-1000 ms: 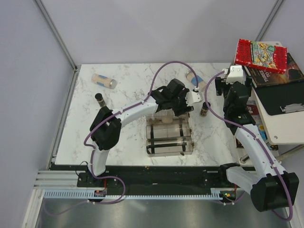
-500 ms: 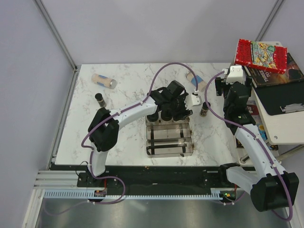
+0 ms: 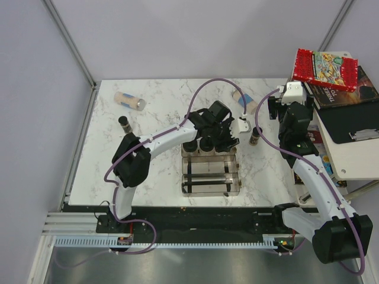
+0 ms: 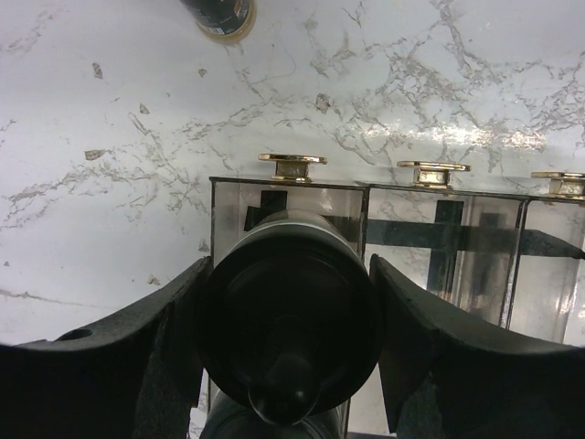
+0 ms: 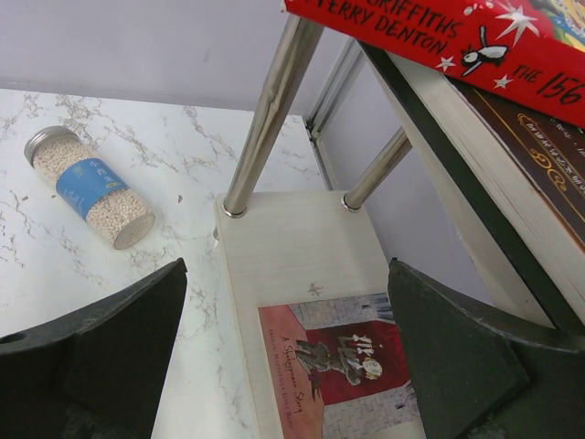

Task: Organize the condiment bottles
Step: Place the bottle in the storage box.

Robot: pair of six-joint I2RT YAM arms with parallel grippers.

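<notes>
- left fingers (image 4: 155,366) clamped on black-lidded jar (image 4: 288,311), at the far end of clear rack (image 4: 439,229)
- right fingers (image 5: 110,338) spread wide, holding nothing
- beige bottle (image 5: 87,187) lying on worktop (image 5: 37,256)

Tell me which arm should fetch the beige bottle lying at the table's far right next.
Right. The right claw is open and empty, near that beige bottle; the left claw is shut on a black-lidded jar at the rack.
</notes>
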